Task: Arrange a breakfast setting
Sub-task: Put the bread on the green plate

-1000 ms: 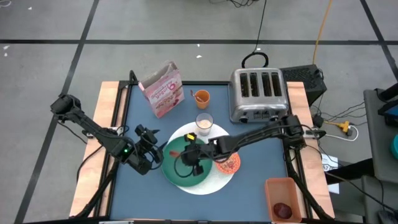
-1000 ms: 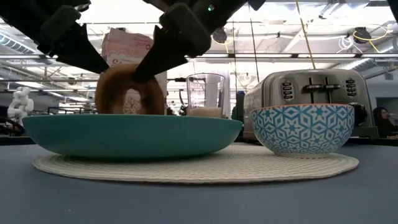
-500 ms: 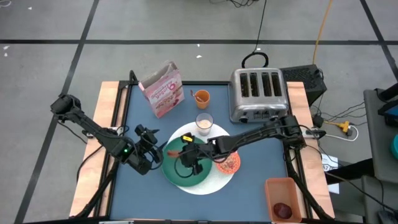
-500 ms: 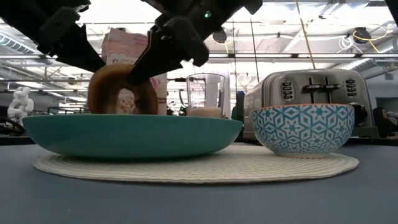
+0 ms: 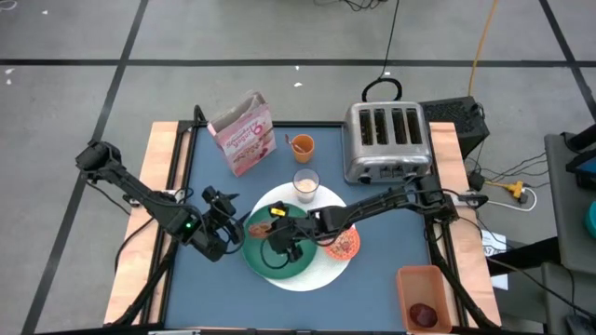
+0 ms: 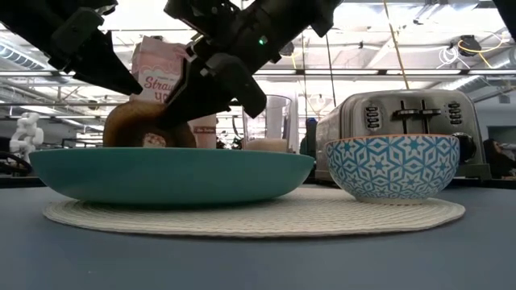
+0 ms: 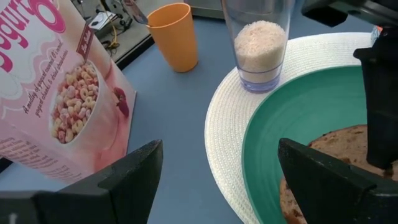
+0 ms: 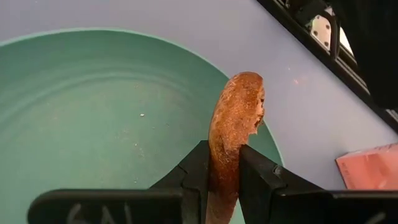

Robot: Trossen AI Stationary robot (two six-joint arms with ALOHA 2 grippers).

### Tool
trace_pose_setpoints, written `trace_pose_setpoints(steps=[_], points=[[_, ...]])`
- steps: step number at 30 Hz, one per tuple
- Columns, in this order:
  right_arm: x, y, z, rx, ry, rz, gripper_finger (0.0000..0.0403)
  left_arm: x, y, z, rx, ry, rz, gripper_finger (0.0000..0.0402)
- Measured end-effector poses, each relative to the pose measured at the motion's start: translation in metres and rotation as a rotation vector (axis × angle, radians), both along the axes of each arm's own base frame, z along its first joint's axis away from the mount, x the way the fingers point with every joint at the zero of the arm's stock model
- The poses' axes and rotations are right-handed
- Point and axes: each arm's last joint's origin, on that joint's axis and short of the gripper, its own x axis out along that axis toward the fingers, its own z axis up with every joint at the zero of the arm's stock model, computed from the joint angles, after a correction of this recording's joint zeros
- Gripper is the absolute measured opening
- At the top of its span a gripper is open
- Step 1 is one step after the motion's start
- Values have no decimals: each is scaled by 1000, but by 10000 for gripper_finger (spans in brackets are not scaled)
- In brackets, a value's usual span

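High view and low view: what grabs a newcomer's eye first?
First, the right end effector shut on the bagel, holding it on edge over the green plate at the table's middle. Then the left end effector, open, at the plate's left edge. Behind stand the pink cereal box, the milk glass and the silver toaster.

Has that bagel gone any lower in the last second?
Yes. In the low view the bagel, held by the right gripper, has sunk toward the green plate's rim and shifted left.
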Motion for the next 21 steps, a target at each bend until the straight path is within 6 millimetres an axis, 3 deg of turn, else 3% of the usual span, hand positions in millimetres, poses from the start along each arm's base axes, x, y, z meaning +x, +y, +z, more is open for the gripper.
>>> trace_pose_setpoints(steps=[17, 21], points=[[-1, 2, -1, 71, 18, 42, 57, 0, 0, 0, 0, 0, 0, 321], [-1, 2, -1, 87, 21, 34, 76, 0, 0, 0, -1, -1, 0, 321]])
